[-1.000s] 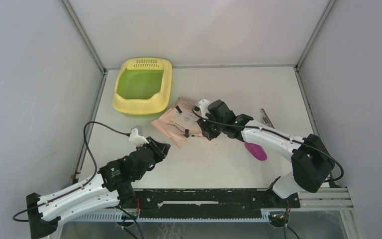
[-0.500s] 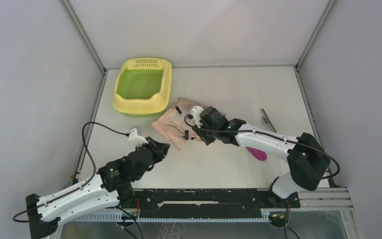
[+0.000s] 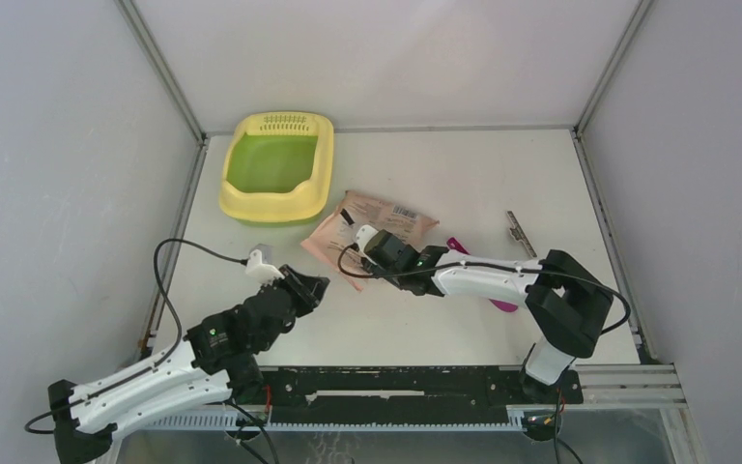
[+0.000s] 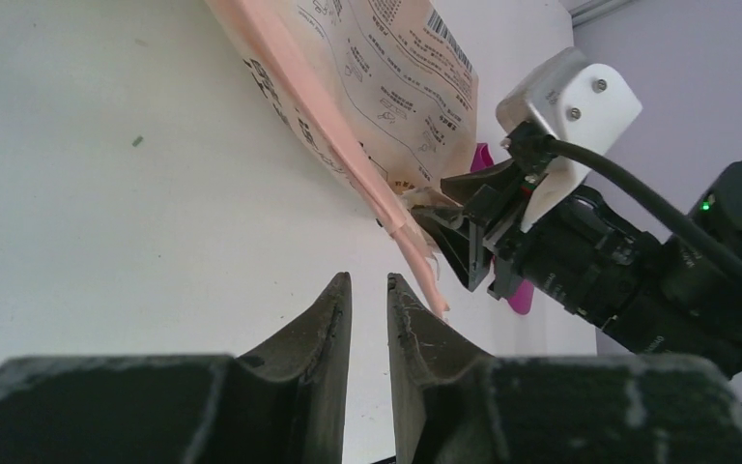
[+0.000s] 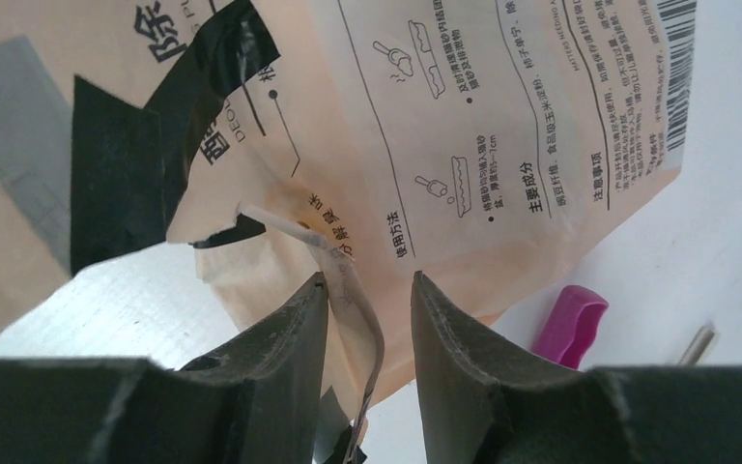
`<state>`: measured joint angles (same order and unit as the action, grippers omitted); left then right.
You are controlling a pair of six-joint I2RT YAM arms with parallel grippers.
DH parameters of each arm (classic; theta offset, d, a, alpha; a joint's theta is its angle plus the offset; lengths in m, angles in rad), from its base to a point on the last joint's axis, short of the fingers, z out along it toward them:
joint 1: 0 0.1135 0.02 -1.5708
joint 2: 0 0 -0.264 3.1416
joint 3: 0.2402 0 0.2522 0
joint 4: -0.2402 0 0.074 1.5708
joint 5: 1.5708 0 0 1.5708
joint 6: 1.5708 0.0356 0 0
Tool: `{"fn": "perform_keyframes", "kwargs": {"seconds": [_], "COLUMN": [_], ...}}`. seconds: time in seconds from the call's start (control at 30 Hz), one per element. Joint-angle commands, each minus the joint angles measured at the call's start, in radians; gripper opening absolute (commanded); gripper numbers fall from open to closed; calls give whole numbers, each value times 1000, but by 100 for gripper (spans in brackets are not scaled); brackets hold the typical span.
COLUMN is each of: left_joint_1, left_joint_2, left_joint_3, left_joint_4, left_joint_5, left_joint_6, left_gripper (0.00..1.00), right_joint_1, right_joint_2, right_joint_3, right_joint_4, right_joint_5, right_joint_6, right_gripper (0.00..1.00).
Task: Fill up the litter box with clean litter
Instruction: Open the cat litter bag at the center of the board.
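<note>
The pale yellow litter box [image 3: 321, 172] with its green floor sits at the back left; no litter shows in it or anywhere else. A peach printed bag [image 3: 383, 217] lies just right of it on the table. My right gripper [image 3: 356, 256] is low at the bag's near edge. In the right wrist view it [image 5: 367, 280] is open, and a torn strip of the bag [image 5: 502, 126] hangs between its fingers, against the left one. My left gripper [image 3: 315, 284] hovers a short way left of the bag [image 4: 386, 87]. Its fingers [image 4: 368, 277] stand shut to a thin gap, holding nothing.
A magenta scoop [image 3: 502, 304] lies under the right forearm, its handle end [image 5: 570, 324] showing past the bag. A small metal clip [image 3: 518, 230] lies farther right. Black tape patches [image 5: 116, 164] mark the bag. Grey walls close in the table on three sides.
My right gripper turned and sank a little in place at the bag, uncovering its barcode end. The left gripper barely moved.
</note>
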<state>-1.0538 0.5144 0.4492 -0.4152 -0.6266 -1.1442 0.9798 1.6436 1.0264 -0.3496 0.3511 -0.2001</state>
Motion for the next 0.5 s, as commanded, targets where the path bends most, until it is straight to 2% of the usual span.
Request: {"fn": "perform_keyframes", "kwargs": {"seconds": [0.0,0.23,0.33,0.4,0.47], "left_joint_1": [-4,-4,-4,-4,-4], "left_joint_2": [-20,-50,-58,-61,-64], "left_joint_3": [36,36,36,36,37], "left_joint_4": [9,-13,-19,-20,-23], "left_joint_5": [-27,-41,-44,-44,-43], "left_joint_6": [7,10,11,11,11], "left_gripper": [24,25,25,25,25], "right_joint_1": [9,36,39,36,37], "right_joint_2": [21,44,55,57,54], "right_joint_3": [62,61,61,66,71], "right_joint_4": [62,84,86,78,65], "right_joint_5": [122,52,41,30,44], "right_joint_6": [-43,-62,-62,-56,-52], "right_gripper": [44,50,36,16,7]}}
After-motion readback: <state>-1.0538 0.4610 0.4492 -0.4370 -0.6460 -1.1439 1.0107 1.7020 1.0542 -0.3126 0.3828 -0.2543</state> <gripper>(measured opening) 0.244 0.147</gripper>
